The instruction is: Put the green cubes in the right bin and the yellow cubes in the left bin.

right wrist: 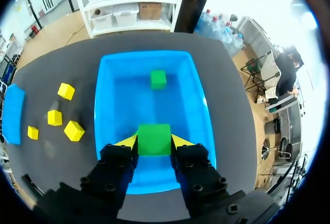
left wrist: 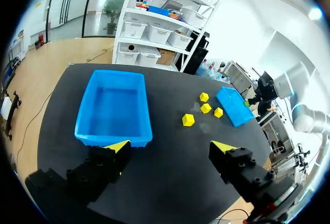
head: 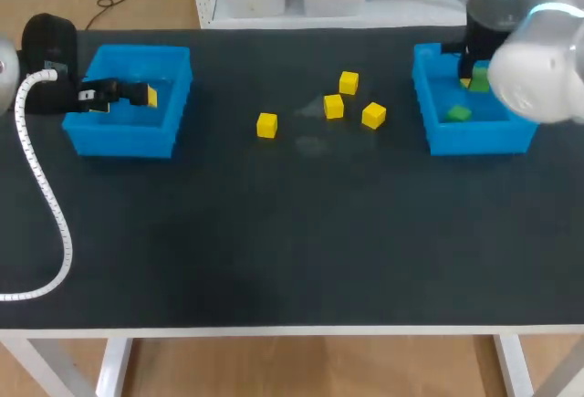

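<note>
- Left pincer (left wrist: pixel 170 145): jaws wide apart, nothing between them. It hangs over the left bin (left wrist: pixel 85 112), whose near wall lies just ahead of the fingertips.
- 4 yellow cubes (head: pixel 334 106): all on the bench (head: pixel 274 233), well ahead of the left pincer and off to its side, past the bin. 1 sits apart, nearest the left pincer; the other 3 cluster close together without touching.
- Handling, as I judge it: small, light, rigid blocks with smooth flat faces. They should not crush, but could slip or twist if pinched at a corner. Best to take 2 opposite flat faces, square on and near mid-height. In the cluster, choose the pair of faces that leaves room for both fingers.
- Right bin (right wrist: pixel 100 105): directly under the right pincer. 2 loose green cubes rest on its floor, 1 ahead of the fingertips and 1 nearer, mostly hidden behind the held cube.
- Right pincer (right wrist: pixel 153 142): closed on a held green cube (right wrist: pixel 153 139), a finger flat against each of 2 opposite sides. The hold looks centred and square, so the cube should drop cleanly into the bin.
</note>
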